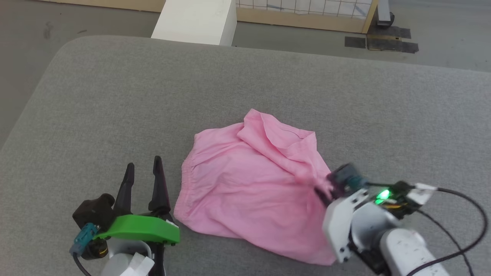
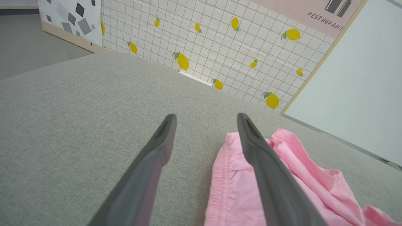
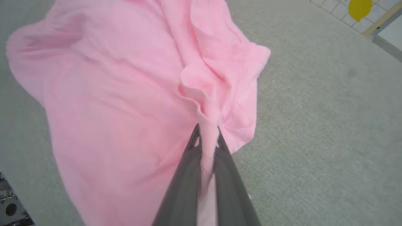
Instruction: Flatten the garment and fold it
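Flattening under way: on the grey padded surface [image 1: 115, 99], my right gripper [image 3: 207, 133] is clamped on a bunched fold at the right-hand edge of the pink garment [image 1: 245, 184]. The cloth is pinched tight between its two dark fingers [image 3: 185, 175]. The garment lies crumpled mid-surface, on the side nearest me. Its gathered waistband [image 1: 187, 180] is turned toward my left gripper [image 1: 144, 165], which hovers just beside it, fingers spread wide with nothing between them. In the left wrist view one finger stands over the waistband's edge; I cannot tell whether it touches the cloth. A flap is doubled over on the far side, and wrinkles run toward the pinch.

I judge the flattening to be at its start: one side is gripped, the other is not yet gripped, and no fold is made. The next move calls for my left gripper to close on the waistband edge. Both arms should then draw apart gently, keeping the cloth low so the doubled-over flap opens out and the whole piece is not dragged along. Cloth this thin may slip or bunch if pulled unevenly.
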Controlling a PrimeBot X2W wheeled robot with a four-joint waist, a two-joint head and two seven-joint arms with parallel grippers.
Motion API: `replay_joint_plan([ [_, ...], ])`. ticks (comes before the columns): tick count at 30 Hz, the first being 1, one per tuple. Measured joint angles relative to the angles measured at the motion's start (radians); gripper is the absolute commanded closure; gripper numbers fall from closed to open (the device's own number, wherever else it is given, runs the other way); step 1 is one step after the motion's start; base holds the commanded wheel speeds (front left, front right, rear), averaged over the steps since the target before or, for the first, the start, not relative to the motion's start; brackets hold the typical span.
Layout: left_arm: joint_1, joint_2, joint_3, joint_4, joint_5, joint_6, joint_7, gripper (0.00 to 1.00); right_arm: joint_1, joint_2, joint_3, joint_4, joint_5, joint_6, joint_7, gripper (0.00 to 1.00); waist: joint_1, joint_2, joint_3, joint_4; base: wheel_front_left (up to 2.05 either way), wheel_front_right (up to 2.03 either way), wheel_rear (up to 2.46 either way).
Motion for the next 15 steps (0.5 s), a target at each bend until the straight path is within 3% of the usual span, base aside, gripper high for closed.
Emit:
replay_joint_plan([
  [7, 0.001, -0.003, 0.006, 0.016, 0.009, -0.009, 0.0, 0.0, 0.086, 0.097, -0.312, -0.075, -0.049, 0.0, -0.052, 1.0, 0.0, 0.0, -0.019, -0.022, 0.0, 0.0, 0.0],
  [14, 0.001, -0.004, -0.002, 0.036, 0.018, -0.017, 0.0, 0.0, 0.203, 0.119, -0.601, -0.064, -0.026, 0.0, -0.055, 1.0, 0.0, 0.0, -0.036, -0.05, 0.0, 0.0, 0.0],
  [15, 0.001, -0.004, -0.003, 0.039, 0.019, -0.017, 0.0, 0.0, 0.213, 0.119, -0.62, -0.052, -0.021, 0.0, -0.051, 0.82, 0.0, 0.0, -0.037, -0.054, 0.0, 0.0, 0.0],
])
